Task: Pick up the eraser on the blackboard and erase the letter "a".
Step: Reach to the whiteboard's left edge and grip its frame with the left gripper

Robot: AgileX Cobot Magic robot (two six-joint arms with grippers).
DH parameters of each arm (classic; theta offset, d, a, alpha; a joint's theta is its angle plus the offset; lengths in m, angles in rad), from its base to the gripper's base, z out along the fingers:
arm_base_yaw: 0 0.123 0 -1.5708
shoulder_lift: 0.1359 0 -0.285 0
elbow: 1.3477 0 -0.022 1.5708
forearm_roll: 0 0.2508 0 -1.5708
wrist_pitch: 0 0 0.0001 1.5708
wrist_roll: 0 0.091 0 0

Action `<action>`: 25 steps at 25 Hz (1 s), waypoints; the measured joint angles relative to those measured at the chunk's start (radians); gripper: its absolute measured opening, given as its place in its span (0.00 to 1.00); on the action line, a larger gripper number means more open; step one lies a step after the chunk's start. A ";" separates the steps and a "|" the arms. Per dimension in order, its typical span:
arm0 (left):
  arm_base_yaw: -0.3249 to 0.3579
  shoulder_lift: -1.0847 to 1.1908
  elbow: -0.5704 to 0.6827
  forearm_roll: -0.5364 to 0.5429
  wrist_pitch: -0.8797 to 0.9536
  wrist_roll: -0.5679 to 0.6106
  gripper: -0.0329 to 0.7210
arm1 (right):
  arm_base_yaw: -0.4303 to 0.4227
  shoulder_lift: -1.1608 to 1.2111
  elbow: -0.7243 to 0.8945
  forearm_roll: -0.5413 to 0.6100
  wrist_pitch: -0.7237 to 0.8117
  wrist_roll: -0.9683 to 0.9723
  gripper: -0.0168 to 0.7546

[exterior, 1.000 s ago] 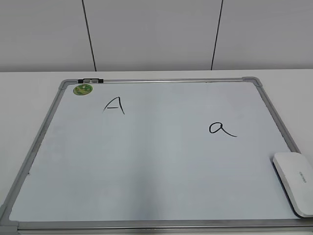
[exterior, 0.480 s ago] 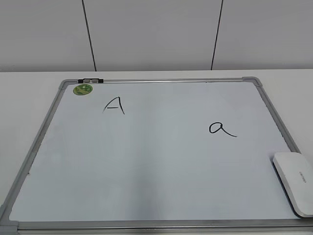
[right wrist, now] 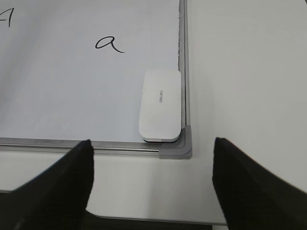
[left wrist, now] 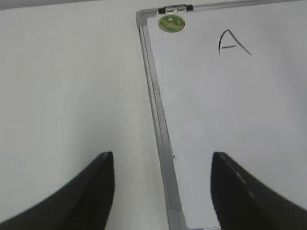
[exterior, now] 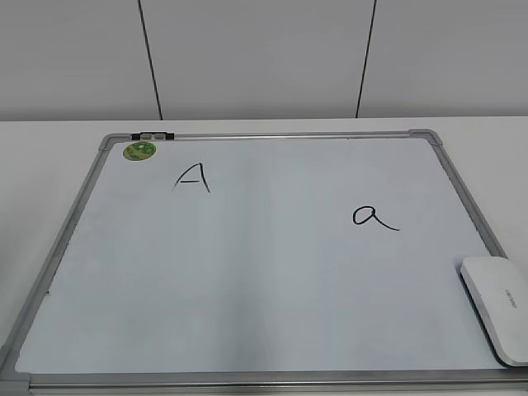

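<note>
The blackboard [exterior: 247, 280] is a white dry-erase board with a grey frame, lying flat on the white table. The letter "a" [exterior: 373, 217] is written in black on its right half; it also shows in the right wrist view [right wrist: 109, 43]. The white eraser [exterior: 499, 305] lies in the board's near right corner, also seen in the right wrist view [right wrist: 160, 105]. My right gripper [right wrist: 152, 165] is open and empty, just in front of that corner. My left gripper [left wrist: 162, 177] is open and empty over the board's left frame edge. Neither gripper shows in the exterior view.
A capital "A" [exterior: 191, 176] and a round green sticker [exterior: 139, 151] sit at the board's far left. A black clip [exterior: 153, 134] is on the far frame. The table's front edge [right wrist: 158, 221] lies just below my right gripper. A grey panelled wall stands behind.
</note>
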 joint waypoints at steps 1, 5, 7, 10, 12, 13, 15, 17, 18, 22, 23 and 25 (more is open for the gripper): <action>0.000 0.046 -0.007 0.000 -0.014 0.000 0.66 | 0.000 0.000 0.000 0.000 0.000 0.000 0.76; 0.000 0.222 -0.062 0.000 -0.047 0.000 0.66 | 0.000 0.000 0.000 0.000 0.000 0.000 0.76; 0.000 0.307 -0.107 0.000 -0.048 0.000 0.66 | 0.000 0.000 0.000 0.000 0.000 0.000 0.76; 0.000 0.433 -0.184 0.000 -0.035 0.000 0.66 | 0.000 0.000 0.000 0.000 0.000 0.000 0.76; 0.000 0.515 -0.236 0.000 -0.014 0.000 0.66 | 0.000 0.000 0.000 0.000 0.000 0.000 0.76; 0.000 0.547 -0.263 -0.002 -0.006 0.000 0.66 | 0.000 0.000 0.000 0.000 0.000 0.000 0.76; 0.000 0.623 -0.309 -0.002 0.016 0.000 0.66 | 0.000 0.000 0.000 0.000 0.000 0.000 0.76; 0.000 0.692 -0.358 -0.002 0.046 0.000 0.66 | 0.000 0.000 0.000 0.000 0.000 0.000 0.76; 0.000 0.730 -0.379 -0.002 0.064 0.000 0.66 | 0.000 0.000 0.000 0.000 0.000 0.000 0.76; 0.000 0.873 -0.470 -0.002 0.122 0.024 0.66 | 0.000 0.000 0.000 0.000 0.000 0.000 0.76; 0.000 0.910 -0.495 -0.002 0.136 0.031 0.66 | 0.000 0.000 0.000 0.000 0.000 0.000 0.76; 0.000 0.975 -0.542 -0.002 0.174 0.042 0.66 | 0.000 0.000 0.000 0.000 0.000 0.000 0.76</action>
